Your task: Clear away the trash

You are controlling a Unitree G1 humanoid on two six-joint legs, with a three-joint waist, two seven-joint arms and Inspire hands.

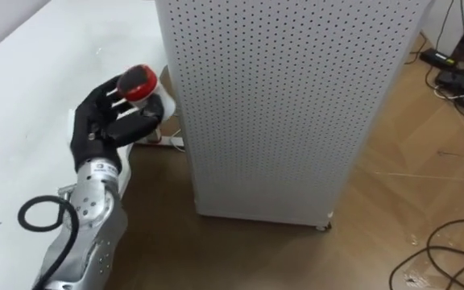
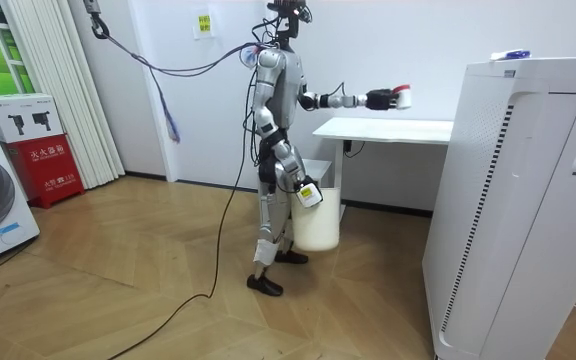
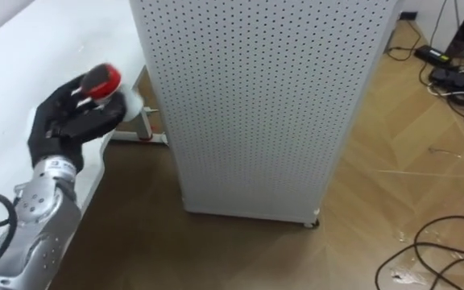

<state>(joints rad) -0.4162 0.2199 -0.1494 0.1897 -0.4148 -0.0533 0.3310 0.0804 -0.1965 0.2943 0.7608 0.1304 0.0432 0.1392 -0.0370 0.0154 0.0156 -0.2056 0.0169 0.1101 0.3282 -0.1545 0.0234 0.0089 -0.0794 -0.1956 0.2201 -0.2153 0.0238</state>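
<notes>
A small white container with a red cap (image 1: pixel 138 83) sits in my left hand (image 1: pixel 103 121), whose black fingers are curled round it. The hand is held out above the front edge of the white table (image 1: pixel 22 113), level with my chest in the room view, where the red-capped container (image 2: pixel 400 96) is over the table (image 2: pixel 388 130). The right eye view shows that container (image 3: pixel 103 79) and the left hand (image 3: pixel 67 121) too. My right hand (image 2: pixel 264 135) hangs by my side, holding a white bin.
A tall white perforated cabinet (image 1: pixel 280 105) stands close on the right of the table. A white bin (image 2: pixel 318 215) hangs from my right hand beside my legs. Cables (image 1: pixel 449 250) lie on the wooden floor at right.
</notes>
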